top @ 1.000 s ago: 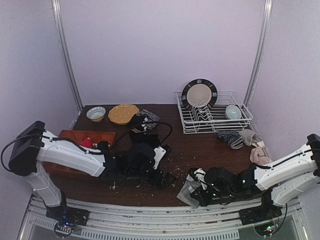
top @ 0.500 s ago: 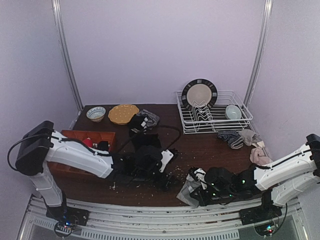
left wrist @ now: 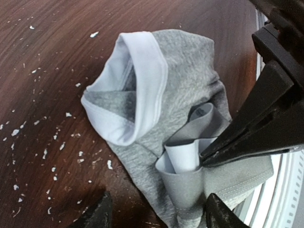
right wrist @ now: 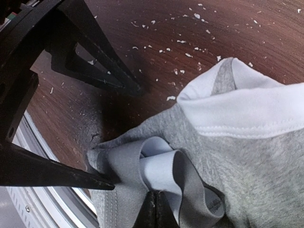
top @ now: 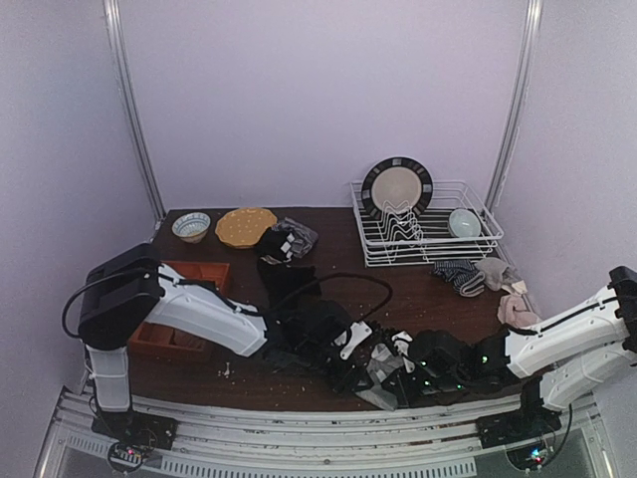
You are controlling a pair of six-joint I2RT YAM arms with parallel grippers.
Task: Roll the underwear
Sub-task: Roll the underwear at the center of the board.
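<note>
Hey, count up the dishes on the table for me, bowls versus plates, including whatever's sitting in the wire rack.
Bowls: 2, patterned bowl and pale bowl
Plates: 2, yellow plate and dark-rimmed plate
Total: 4

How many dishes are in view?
4: a small bowl and a yellow plate at the back left; a dark-rimmed plate and a pale bowl in the rack. The arms may hide others.

I work in a lab booth dressed as a home: bare lilac walls (top: 318, 100), metal corner posts (top: 134, 110), a slotted rail (top: 318, 443), and a dark wooden worktop (top: 428, 299) bearing a dish rack (top: 438, 249) and a bowl (top: 191, 227).
</note>
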